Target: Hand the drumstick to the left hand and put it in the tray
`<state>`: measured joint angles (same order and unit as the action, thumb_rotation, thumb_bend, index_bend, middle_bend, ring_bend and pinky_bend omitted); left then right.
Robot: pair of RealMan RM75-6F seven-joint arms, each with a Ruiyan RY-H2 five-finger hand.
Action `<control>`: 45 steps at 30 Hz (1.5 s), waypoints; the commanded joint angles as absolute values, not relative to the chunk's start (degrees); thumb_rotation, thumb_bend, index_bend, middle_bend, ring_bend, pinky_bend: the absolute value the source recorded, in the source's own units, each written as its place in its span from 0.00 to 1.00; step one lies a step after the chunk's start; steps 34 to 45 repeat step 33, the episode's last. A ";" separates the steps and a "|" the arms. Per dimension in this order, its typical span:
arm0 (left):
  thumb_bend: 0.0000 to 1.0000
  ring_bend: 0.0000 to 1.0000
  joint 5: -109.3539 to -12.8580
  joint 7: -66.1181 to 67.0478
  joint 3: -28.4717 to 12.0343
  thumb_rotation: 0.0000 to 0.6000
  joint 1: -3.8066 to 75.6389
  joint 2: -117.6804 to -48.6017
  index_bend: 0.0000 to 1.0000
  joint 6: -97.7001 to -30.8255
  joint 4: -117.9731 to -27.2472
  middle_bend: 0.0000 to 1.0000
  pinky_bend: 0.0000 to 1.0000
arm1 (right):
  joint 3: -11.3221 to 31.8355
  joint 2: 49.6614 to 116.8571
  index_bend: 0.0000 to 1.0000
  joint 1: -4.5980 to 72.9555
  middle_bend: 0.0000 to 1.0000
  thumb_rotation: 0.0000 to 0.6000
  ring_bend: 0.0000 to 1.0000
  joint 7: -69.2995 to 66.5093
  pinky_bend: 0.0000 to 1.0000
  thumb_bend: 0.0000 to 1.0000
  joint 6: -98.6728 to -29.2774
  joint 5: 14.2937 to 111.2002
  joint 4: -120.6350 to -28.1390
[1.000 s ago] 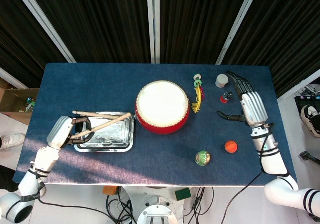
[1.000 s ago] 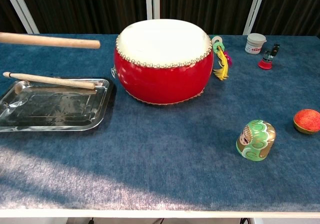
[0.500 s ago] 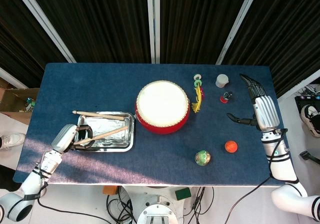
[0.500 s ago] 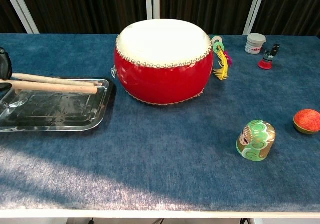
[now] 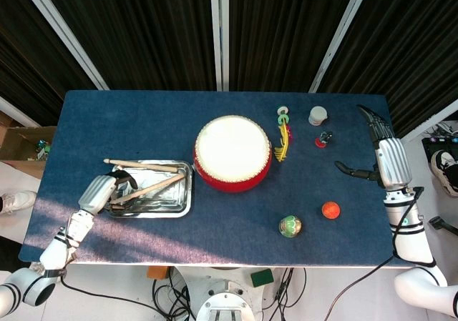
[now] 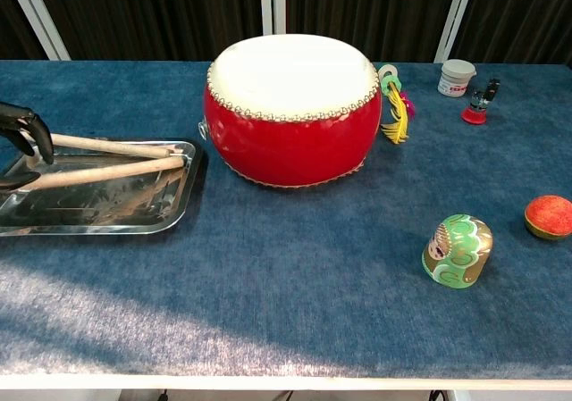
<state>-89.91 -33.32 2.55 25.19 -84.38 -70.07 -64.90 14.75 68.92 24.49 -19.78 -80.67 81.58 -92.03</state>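
A wooden drumstick [image 5: 154, 186] [image 6: 107, 171] lies slanted inside the metal tray [image 5: 154, 214] [image 6: 98, 227] at the table's left. My left hand [image 5: 106, 191] [image 6: 22, 129] sits at the tray's left end. Its dark fingers arch over the stick's handle end with a visible gap, gripping nothing. A second drumstick [image 5: 143, 165] [image 6: 107, 145] rests along the tray's far rim. My right hand [image 5: 386, 156] hovers by the table's right edge with fingers spread and empty; the chest view does not show it.
A red drum [image 5: 232, 153] [image 6: 293, 106] stands just right of the tray. Right of it are a yellow tassel with rings [image 5: 284, 131], a white jar [image 5: 317, 115], a small red toy [image 5: 322, 140], a green doll [image 5: 290, 226] and an orange ball [image 5: 330, 209].
The left hand lowered the drumstick from above the tray down into it and its fingers came apart. The right hand drew back toward the table's right edge.
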 commanded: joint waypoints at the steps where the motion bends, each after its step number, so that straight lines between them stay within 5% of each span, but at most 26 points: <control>1: 0.32 0.23 -89.50 -30.94 2.82 1.00 24.78 -84.90 0.34 -69.33 -64.06 0.32 0.29 | 15.04 68.67 0.00 24.04 0.11 1.00 0.07 -20.85 0.16 0.00 -81.03 81.33 -92.07; 6: 0.19 0.22 -89.00 -26.83 2.72 1.00 24.72 -85.01 0.26 -68.39 -64.00 0.25 0.28 | 14.91 67.95 0.00 23.21 0.11 1.00 0.07 -21.75 0.16 0.00 -80.80 80.90 -91.45; 13: 0.16 0.22 -85.43 -17.70 -2.05 1.00 20.47 -79.89 0.26 -78.17 -71.48 0.24 0.28 | 9.01 61.71 0.00 21.73 0.12 1.00 0.07 -19.74 0.16 0.04 -73.10 82.00 -90.96; 18: 0.16 0.22 -82.77 -11.15 -3.32 1.00 15.87 -72.68 0.26 -84.07 -79.49 0.24 0.28 | 6.19 60.15 0.00 18.00 0.13 1.00 0.07 -16.54 0.16 0.10 -75.59 82.85 -88.59; 31: 0.15 0.22 -82.78 -0.83 2.65 1.00 3.87 -67.00 0.26 -92.36 -90.64 0.24 0.28 | 1.47 64.64 0.00 6.56 0.13 1.00 0.06 -19.14 0.15 0.15 -87.70 85.28 -80.74; 45: 0.14 0.22 -83.19 0.16 3.57 1.00 2.53 -67.32 0.26 -92.92 -91.59 0.24 0.28 | 1.10 65.31 0.00 5.76 0.13 1.00 0.06 -19.63 0.15 0.15 -88.35 85.78 -79.86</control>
